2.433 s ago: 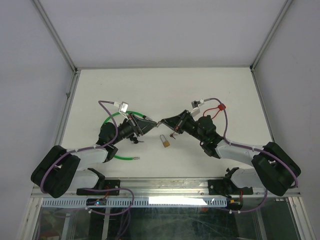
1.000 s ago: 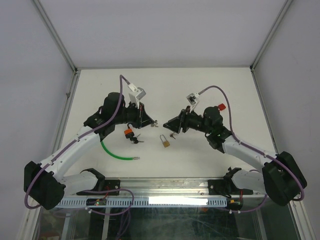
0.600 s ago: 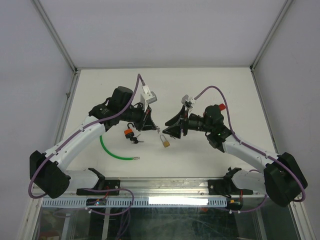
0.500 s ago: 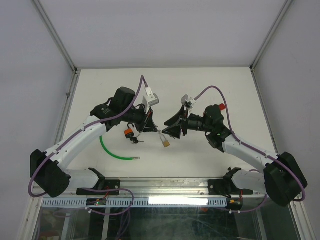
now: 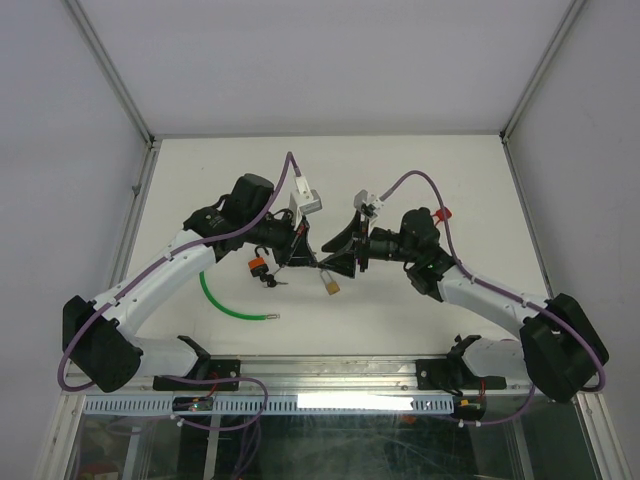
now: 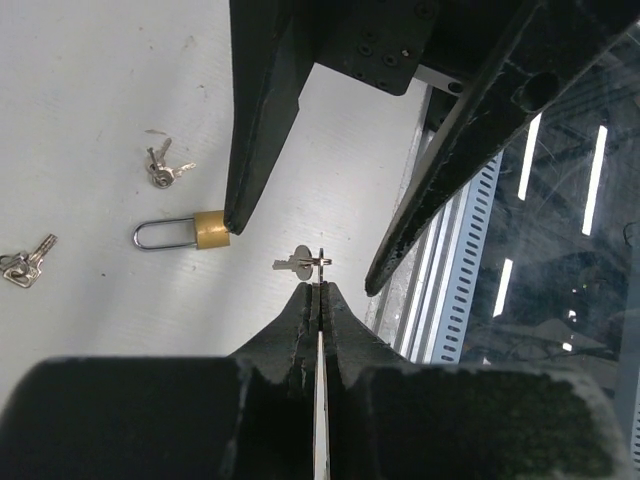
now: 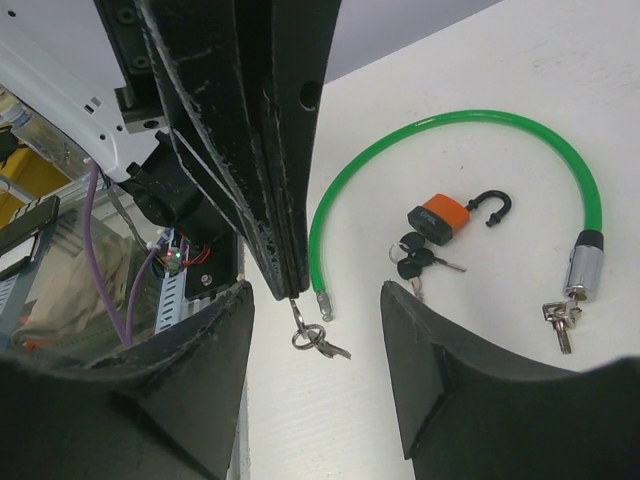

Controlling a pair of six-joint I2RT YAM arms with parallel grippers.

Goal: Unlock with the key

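Grippers meet over the middle of the white worktop [image 5: 400,170]. The left gripper [image 6: 318,292] has its black fingers pressed together, pinching a small silver key on a ring [image 6: 303,263], which hangs from the fingertips above the surface. The right gripper [image 7: 315,296] faces it with jaws spread wide, the key seen between them. A small brass padlock with a steel shackle [image 6: 186,233] lies flat just nearer the front edge than centre, well below the grippers. Toward the left edge lie an orange padlock with an open black shackle [image 7: 438,217], black-headed keys [image 7: 412,252] and a green cable lock [image 7: 480,114].
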